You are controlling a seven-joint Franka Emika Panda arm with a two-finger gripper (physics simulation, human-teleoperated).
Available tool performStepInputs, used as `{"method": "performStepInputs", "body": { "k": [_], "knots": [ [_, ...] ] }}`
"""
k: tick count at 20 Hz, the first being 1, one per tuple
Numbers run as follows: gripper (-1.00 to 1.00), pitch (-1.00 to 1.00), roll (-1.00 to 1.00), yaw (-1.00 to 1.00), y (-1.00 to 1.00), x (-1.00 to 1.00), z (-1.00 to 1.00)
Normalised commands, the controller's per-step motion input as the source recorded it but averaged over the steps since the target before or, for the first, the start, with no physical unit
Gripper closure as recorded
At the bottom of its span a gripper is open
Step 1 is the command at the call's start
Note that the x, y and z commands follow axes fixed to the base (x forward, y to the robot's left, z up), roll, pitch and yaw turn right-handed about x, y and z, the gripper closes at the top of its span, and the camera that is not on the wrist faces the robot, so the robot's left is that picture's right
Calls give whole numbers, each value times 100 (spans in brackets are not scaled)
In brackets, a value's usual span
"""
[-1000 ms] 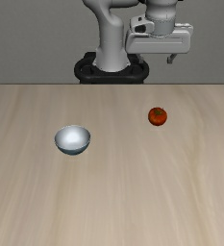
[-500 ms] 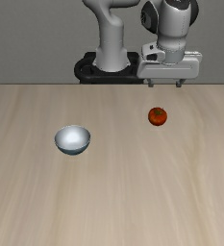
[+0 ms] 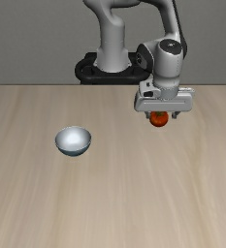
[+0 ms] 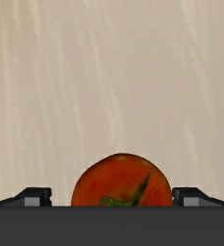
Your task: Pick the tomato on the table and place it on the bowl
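Note:
A red tomato with a green stem rests on the wooden table toward the exterior view's right. My gripper has come down directly over it, and the hand hides only the top of the fruit. In the wrist view the tomato lies between my two fingers, which stand apart on either side with a small gap to the fruit, so the gripper is open. A small silver bowl sits on the table toward the exterior view's left, well apart from the tomato.
The robot's black base stands at the table's far edge behind the tomato. Bare wood stretches between the bowl and the tomato and across the whole front of the table.
My hand has dropped from high above the table's far edge down onto the tomato, moving slightly toward the front. The tomato and the bowl have stayed in place.

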Motion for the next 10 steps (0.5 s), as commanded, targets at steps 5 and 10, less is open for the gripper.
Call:
{"method": "performStepInputs", "body": {
  "k": [5, 10],
  "knots": [
    [100, 0, 0, 0, 0, 0, 0],
    [100, 0, 0, 0, 0, 0, 0]
  ]
}}
